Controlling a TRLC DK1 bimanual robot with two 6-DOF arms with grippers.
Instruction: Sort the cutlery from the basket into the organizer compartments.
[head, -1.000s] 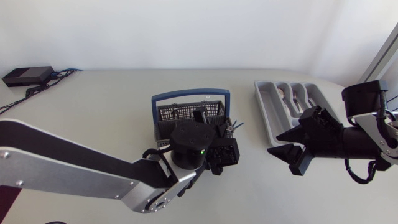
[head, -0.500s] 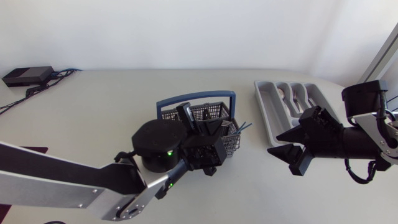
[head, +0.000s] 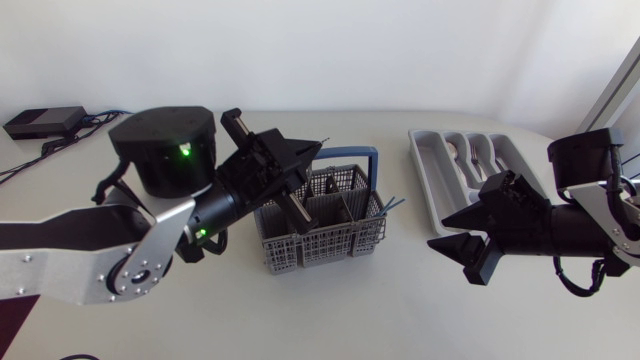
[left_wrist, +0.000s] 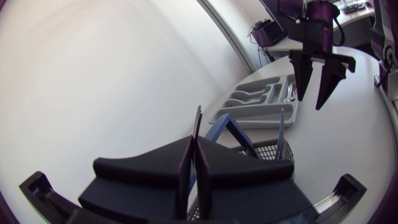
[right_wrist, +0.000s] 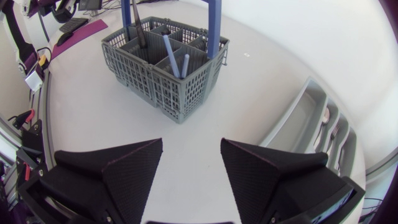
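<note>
The left gripper (head: 308, 152) has its jaws clamped on a thin utensil (left_wrist: 198, 122) (kind unclear) above the basket (head: 322, 238). The right gripper (head: 441, 231), jaws apart, hovers by the organizer (head: 424, 170) at the tabletop's right edge.

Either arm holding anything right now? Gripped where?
Left gripper is shut on a thin dark cutlery piece, pinched partway along, with one end poking out past the fingers; its type is unclear. Right gripper is open and empty.
</note>
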